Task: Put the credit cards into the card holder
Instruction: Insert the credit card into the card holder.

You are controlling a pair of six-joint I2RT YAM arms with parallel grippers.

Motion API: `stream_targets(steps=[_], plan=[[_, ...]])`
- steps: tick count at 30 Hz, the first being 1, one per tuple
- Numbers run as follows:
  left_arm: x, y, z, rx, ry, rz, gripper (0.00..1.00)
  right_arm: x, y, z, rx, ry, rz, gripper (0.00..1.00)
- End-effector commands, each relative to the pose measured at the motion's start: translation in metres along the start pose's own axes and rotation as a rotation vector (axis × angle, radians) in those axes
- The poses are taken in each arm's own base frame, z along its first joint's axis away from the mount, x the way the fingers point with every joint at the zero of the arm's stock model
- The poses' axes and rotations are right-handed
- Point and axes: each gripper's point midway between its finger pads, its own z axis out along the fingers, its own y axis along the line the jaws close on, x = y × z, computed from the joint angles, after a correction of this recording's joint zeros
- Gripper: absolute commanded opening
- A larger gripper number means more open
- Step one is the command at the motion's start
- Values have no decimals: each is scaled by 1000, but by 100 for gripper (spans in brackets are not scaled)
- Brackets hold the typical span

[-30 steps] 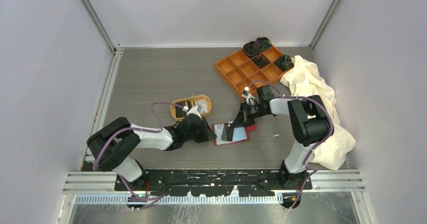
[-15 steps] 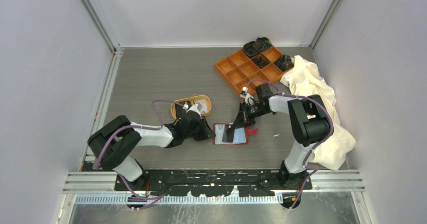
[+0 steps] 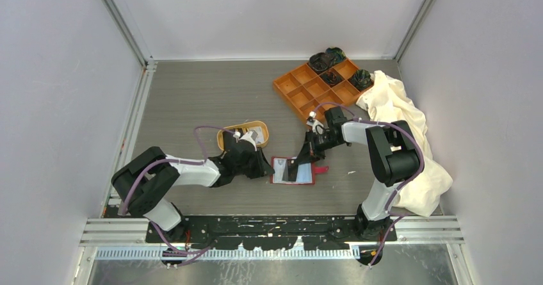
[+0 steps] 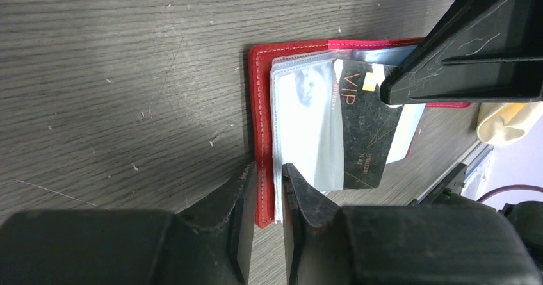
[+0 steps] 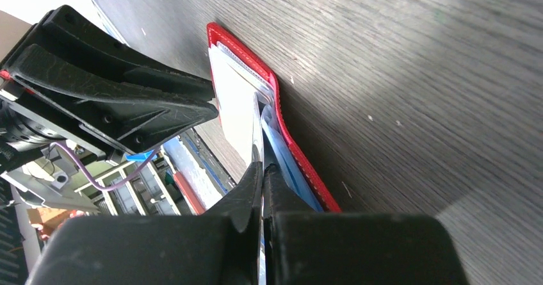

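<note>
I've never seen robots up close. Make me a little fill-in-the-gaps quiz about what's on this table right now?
1. The wallet lying open on the table has a ___ cover.
2. The right gripper pinches a black card printed with the letters ___.
3. The orange tray at the back is divided into ___ compartments.
Missing words: red; VIP; twelve.
</note>
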Motion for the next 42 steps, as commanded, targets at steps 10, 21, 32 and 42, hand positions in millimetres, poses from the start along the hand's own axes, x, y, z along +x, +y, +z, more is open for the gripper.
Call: stream_targets(steps=[10, 21, 32, 42], plan=[[6, 23, -11, -39, 0, 61, 28, 9, -3, 1, 33, -3, -23, 1], [-17, -4, -70, 135, -165, 306, 48, 6, -7, -2, 17, -14, -4, 1], [5, -43, -113, 385, -380, 1022, 56, 6, -6, -2, 14, -8, -10, 1], [44, -56, -75, 476, -322, 1602, 59, 6, -7, -2, 14, -2, -5, 1]])
